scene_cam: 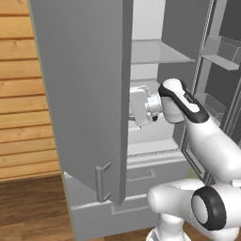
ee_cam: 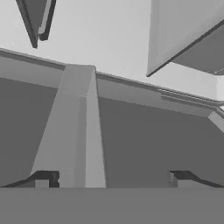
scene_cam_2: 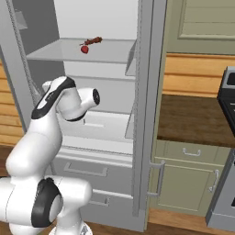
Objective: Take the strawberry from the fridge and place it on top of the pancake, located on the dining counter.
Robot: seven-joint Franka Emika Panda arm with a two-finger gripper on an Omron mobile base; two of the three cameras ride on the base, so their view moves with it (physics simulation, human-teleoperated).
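Left of the hand swings the open door (scene_cam: 80, 94) of the fridge (scene_cam_2: 105, 151), pulled wide so the arm can reach inside. Between the door and the shelves, the gripper (ee_cam: 111, 178) sits low in the compartment with its fingertips (ee_cam: 43, 178) spread apart and nothing between them. Above and beyond the hand, the strawberry (scene_cam_2: 84, 49) rests on the upper shelf (scene_cam_2: 69, 54), just in front of a darker brown-red morsel (scene_cam_2: 93, 41), probably awaiting the reach.

Bright red strawberry (scene_cam_2: 84, 49), matte grey fridge (scene_cam: 80, 94).
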